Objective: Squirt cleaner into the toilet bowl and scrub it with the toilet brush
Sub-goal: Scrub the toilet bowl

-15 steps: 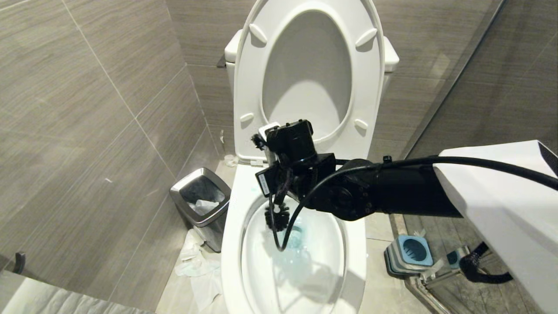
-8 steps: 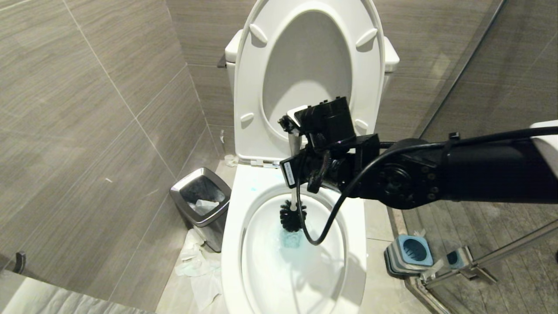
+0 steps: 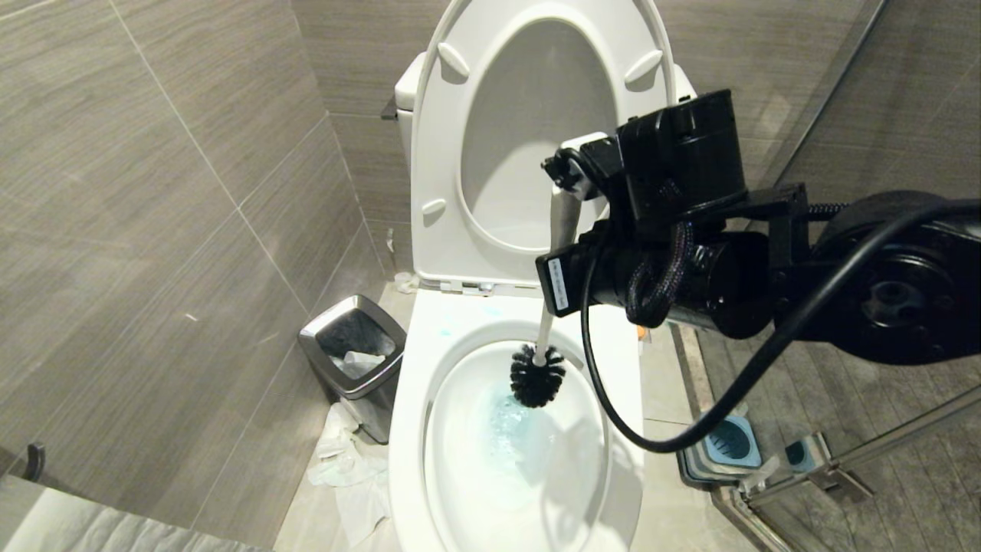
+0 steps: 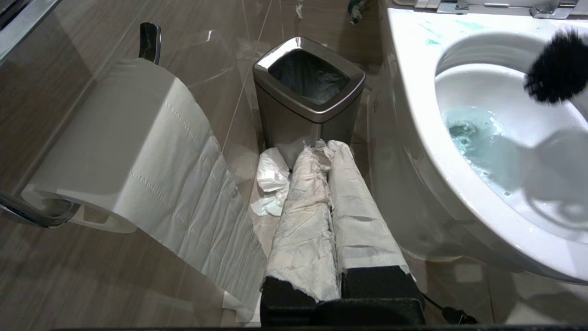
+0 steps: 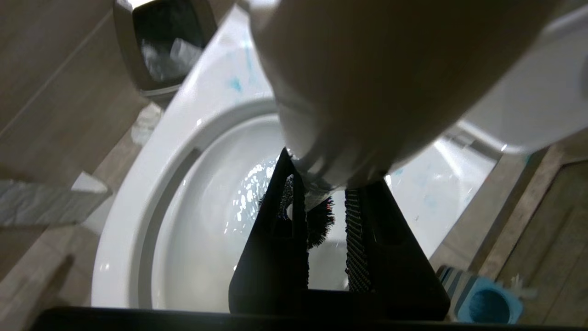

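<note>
**Brush over the tinted water**

Grey tiled walls and a pale floor close in a small bathroom, with the toilet bowl (image 3: 406, 429) in the middle, its seat and lid raised against the tank. Turquoise cleaner (image 3: 517, 429) tints the water in the basin, and a few thin blue smears mark the rim at the back, near the hinges. The toilet brush (image 3: 538, 376) stands nearly upright over the back of the basin; its dark bristle head hangs just above the blue water, near the back rim, and the thin pale handle rises to the right gripper (image 5: 321, 220). That gripper's fingers (image 5: 280, 230) are clenched on the handle, high above the bowl in front of the raised seat.

Beside the bowl, toward the left wall, a steel-rimmed bin (image 3: 352, 349) stands on the floor with crumpled paper (image 3: 345, 468) lying just before it. On the other side, by the glass door's frame, sits the blue-and-grey brush holder (image 3: 728, 445). The left gripper (image 4: 328, 216), its fingers wrapped in paper and pressed together with nothing between them, hangs low beside the bowl, next to a toilet roll (image 4: 128, 151) on the wall.
</note>
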You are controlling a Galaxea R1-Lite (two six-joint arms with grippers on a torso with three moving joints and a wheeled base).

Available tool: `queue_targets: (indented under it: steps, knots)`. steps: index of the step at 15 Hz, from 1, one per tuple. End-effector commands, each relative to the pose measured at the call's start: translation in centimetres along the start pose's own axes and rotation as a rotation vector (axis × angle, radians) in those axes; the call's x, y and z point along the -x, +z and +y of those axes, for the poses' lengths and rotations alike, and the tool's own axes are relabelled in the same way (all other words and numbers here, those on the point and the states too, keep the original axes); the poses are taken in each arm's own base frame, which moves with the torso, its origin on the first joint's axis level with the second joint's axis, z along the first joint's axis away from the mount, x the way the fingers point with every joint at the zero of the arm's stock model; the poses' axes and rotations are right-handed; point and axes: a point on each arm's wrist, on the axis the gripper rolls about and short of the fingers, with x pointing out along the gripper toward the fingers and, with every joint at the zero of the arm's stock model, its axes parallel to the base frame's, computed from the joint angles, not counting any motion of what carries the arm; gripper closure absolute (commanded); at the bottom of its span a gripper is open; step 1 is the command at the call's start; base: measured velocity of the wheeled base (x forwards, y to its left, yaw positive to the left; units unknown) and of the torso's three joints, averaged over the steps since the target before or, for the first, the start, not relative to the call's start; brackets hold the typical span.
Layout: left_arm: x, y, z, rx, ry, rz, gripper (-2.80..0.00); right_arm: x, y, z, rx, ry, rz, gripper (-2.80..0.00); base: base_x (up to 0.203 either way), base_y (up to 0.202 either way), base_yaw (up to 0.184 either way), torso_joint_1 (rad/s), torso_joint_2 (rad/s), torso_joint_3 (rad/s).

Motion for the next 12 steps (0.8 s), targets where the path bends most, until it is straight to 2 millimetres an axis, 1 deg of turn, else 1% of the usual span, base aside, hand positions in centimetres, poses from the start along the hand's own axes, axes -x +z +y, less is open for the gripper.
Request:
queue_targets:
  steps: [1, 2, 7, 8, 10, 11, 12]
  knots:
    - [-0.1, -0.2, 0.0, 0.001, 0.001, 0.008, 0.00, 0.3, -2.0, 0.0, 0.001, -0.002, 0.061, 0.00, 0.000, 0.000, 0.000, 0.000, 0.00, 0.000]
    - [-0.1, -0.2, 0.0, 0.001, 0.001, 0.007, 0.00, 0.1, -3.0, 0.1, -0.013, -0.006, 0.094, 0.00, 0.000, 0.000, 0.000, 0.000, 0.00, 0.000]
    - [-0.1, -0.2, 0.0, 0.001, 0.001, 0.007, 0.00, 0.4, -2.1, 0.1, -0.053, -0.001, 0.029, 0.00, 0.000, 0.000, 0.000, 0.000, 0.00, 0.000]
    - [-0.1, -0.2, 0.0, 0.001, 0.001, 0.007, 0.00, 0.8, -1.8, 0.0, -0.057, 0.000, 0.016, 0.00, 0.000, 0.000, 0.000, 0.000, 0.00, 0.000]
    - [-0.1, -0.2, 0.0, 0.001, 0.001, 0.007, 0.00, 1.8, -0.1, -0.5, -0.076, 0.000, -0.040, 0.00, 0.000, 0.000, 0.000, 0.000, 0.00, 0.000]
    - [-0.1, -0.2, 0.0, 0.001, 0.001, 0.007, 0.00, 2.6, 1.0, -0.9, -0.089, -0.015, -0.072, 0.00, 0.000, 0.000, 0.000, 0.000, 0.00, 0.000]
    - [-0.1, -0.2, 0.0, 0.001, 0.001, 0.007, 0.00, 3.5, 1.7, -1.6, -0.088, -0.054, -0.071, 0.00, 0.000, 0.000, 0.000, 0.000, 0.00, 0.000]
